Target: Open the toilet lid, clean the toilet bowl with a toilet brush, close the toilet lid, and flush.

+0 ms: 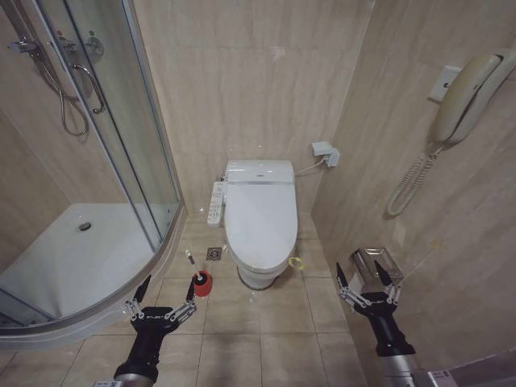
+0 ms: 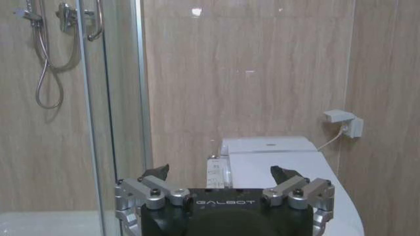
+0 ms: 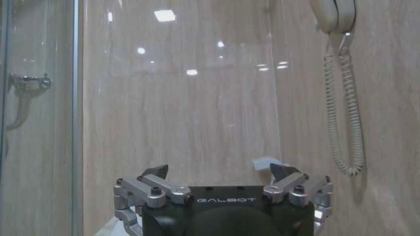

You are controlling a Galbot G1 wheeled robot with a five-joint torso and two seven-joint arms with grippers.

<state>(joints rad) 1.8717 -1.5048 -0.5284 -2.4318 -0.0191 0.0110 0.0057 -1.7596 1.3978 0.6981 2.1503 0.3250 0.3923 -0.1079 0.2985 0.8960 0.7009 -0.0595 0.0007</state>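
Ahead of me against the far wall stands the toilet, the toilet lid (image 1: 260,218) lying shut and flat over the toilet bowl (image 1: 260,276), whose pale front edge peeks out at the near end; the side control panel (image 1: 216,202) hangs off its left side. Near my left pincer (image 1: 162,300), on the floor tiles just left of the bowl's foot, the toilet brush (image 1: 196,272) leans in its small red holder (image 1: 202,284), white handle tilted up and to the left. My left pincer hovers low, released, fingers spread wide with nothing between them; my right pincer (image 1: 364,281) waits off to the right by the side wall, likewise released and empty, with the metal paper holder (image 1: 376,263) just behind it.

Nothing is begun, I judge; the lid comes first. To lift it well I should reach for its near rim, where it overhangs the seat, get a fingertip under the edge rather than pinching the glossy top, and swing it back in an arc about the far hinge until it rests upright; I must steer clear of the control panel and not knock the brush over.
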